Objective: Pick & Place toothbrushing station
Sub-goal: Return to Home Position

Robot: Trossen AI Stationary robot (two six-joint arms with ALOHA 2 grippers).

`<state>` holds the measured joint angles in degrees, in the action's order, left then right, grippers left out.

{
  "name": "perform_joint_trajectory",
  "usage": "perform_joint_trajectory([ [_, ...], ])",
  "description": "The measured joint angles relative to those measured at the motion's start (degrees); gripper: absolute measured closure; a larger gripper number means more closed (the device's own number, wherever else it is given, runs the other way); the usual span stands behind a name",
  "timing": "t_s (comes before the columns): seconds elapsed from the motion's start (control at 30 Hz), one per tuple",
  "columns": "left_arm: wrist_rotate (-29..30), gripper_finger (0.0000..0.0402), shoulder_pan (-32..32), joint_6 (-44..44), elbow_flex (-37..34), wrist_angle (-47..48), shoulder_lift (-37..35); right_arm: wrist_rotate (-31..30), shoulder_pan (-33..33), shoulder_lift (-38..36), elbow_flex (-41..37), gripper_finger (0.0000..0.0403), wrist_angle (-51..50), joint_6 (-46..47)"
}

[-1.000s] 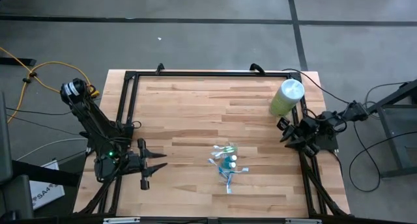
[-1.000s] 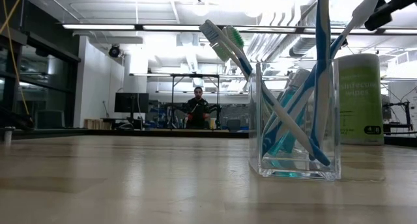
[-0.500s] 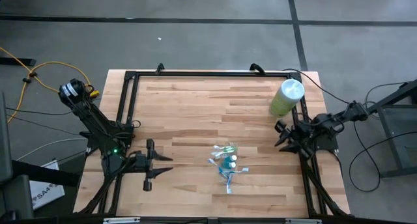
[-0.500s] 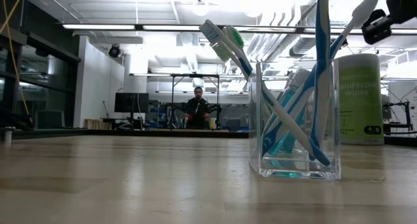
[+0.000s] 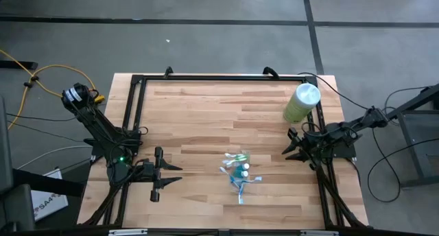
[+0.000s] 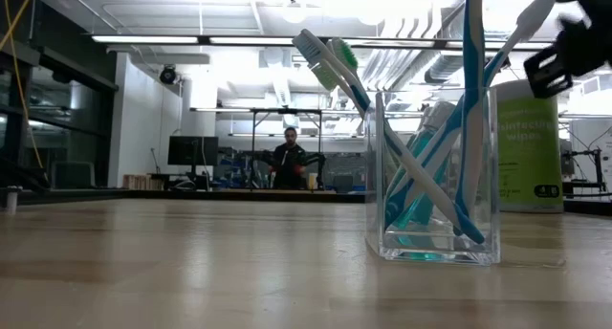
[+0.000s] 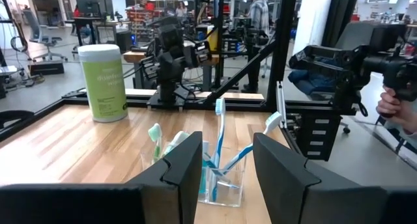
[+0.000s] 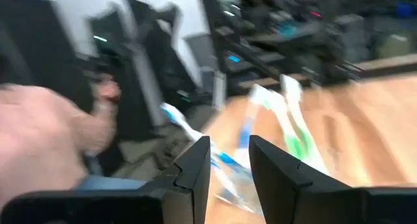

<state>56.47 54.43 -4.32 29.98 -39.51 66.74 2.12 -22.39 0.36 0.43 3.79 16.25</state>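
Nearest the front edge, on the left, the left gripper (image 5: 168,173) sits high over the desk (image 5: 206,105). Its fingers are partly open with nothing in them, aimed across at the toothbrushing station (image 6: 430,254). The station stands right of centre, a little farther in and clear of both arms. It is upright, with the toothbrushes (image 6: 421,190) crossed inside it and their heads leaning out over the rim.

Farther back, at the right edge, the right gripper (image 5: 291,145) hangs above the wood. Its fingers look parted and empty, though its own wrist view is smeared, so I would not swear to how wide. Just beyond it stands the pale-green wipes canister (image 5: 302,102), near the far right corner.

The sorting looks done, and what is left is getting the arms clear. The right one worries me. It is close to the canister, and a careless swing could knock that tall tub over. A low sweep towards the middle could hook a brush head and tip the light clear station, spilling everything.
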Motion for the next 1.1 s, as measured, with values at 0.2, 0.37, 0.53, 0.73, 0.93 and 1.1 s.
perform_joint_trajectory([
  [0.2, 0.0, 0.027, 0.0, -0.1, 0.0, 0.0, 0.0, -2.7, 1.4, 0.0, 0.0, 0.0305, -2.5, 0.4],
  [0.37, 0.0, 0.027, 0.0, -0.1, 0.0, 0.0, 0.0, -1.3, 2.0, 0.0, 0.0, 0.0305, -2.7, 0.4],
  [0.53, 0.0, 0.027, 0.0, -0.2, 0.0, 0.0, 0.0, -1.2, 1.9, 0.2, 0.0, 0.0305, -2.9, 0.3],
  [0.73, 0.0, 0.027, 0.1, 0.0, 0.0, 0.0, 0.0, -1.8, 1.9, 0.2, 0.0, 0.0305, -3.0, 2.6],
  [0.93, -3.2, 0.027, 0.1, 0.7, 0.0, 0.2, -0.3, -0.8, 1.9, 0.2, 0.0, 0.0305, -2.8, 1.7],
  [1.1, -8.2, 0.027, 0.2, 2.8, 0.0, 5.4, -3.3, -0.7, 1.9, 0.2, 0.0, 0.0305, -2.6, 1.7],
])
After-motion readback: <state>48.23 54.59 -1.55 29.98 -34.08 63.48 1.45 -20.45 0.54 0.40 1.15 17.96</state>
